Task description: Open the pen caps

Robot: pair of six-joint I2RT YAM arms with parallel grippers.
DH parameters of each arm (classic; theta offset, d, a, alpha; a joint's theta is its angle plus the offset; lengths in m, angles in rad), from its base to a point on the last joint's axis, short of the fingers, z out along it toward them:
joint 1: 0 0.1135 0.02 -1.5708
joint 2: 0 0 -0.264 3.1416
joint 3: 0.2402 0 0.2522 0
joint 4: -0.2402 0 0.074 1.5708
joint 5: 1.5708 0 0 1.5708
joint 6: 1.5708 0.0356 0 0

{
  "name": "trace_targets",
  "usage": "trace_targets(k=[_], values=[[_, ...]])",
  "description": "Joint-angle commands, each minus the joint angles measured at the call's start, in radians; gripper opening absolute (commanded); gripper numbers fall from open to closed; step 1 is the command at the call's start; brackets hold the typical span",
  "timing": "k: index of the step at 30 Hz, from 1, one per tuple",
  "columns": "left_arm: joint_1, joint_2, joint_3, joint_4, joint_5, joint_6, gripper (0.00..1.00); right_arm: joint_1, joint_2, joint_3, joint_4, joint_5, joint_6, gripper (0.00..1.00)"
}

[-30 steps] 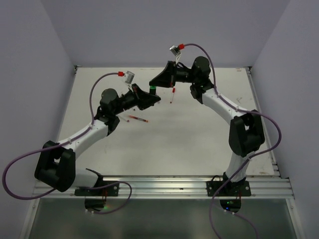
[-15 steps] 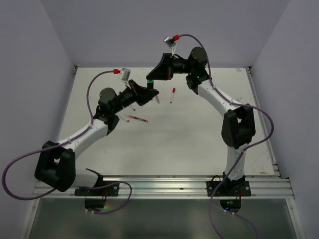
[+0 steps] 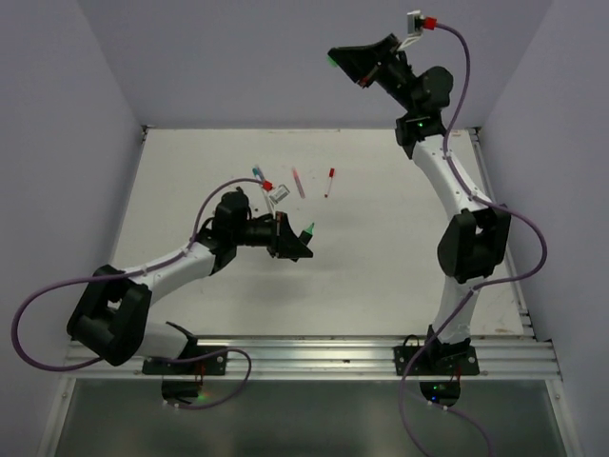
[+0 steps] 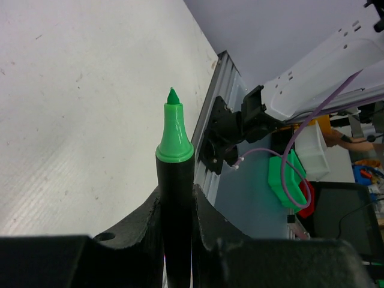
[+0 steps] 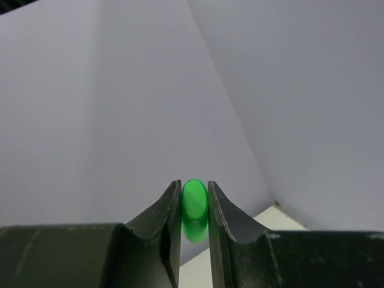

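My left gripper (image 3: 299, 240) hangs low over the middle of the table, shut on the black barrel of the stubby highlighter (image 4: 175, 198). The highlighter's bare green tip (image 4: 173, 129) points away from the jaws, uncapped, and shows from above as a green tip (image 3: 308, 229). My right gripper (image 3: 337, 58) is raised high against the back wall, shut on the bright green cap (image 5: 194, 203), far from the highlighter. A pink pen (image 3: 298, 182) and a red pen (image 3: 330, 181) lie on the table at the back. A teal piece (image 3: 256, 173) lies near them.
The white table (image 3: 381, 267) is walled at the back and both sides. An aluminium rail (image 3: 314, 357) runs along the near edge beside the arm bases. The left wrist's cable and camera (image 3: 277, 194) hang just in front of the pens.
The green cap has come off the highlighter. My right gripper rose up and back with the cap. My left gripper drew toward the near middle with the uncapped highlighter.
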Motion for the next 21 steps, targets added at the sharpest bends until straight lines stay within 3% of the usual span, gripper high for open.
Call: trace_targets(k=[1,7,14,21], values=[[0.006,0.005,0.064,-0.054,0.053,0.063,0.00,0.022,-0.124,-0.171,-0.004,0.017,-0.073,0.00],[-0.003,0.108,0.165,-0.188,0.013,0.190,0.01,0.011,-0.333,-0.559,-0.148,0.068,-0.204,0.00],[-0.061,0.318,0.259,-0.156,-0.045,0.192,0.10,-0.056,-0.511,-0.958,-0.372,0.191,-0.298,0.00],[-0.101,0.544,0.371,-0.056,-0.082,0.108,0.15,-0.109,-0.588,-1.142,-0.537,0.300,-0.366,0.00]])
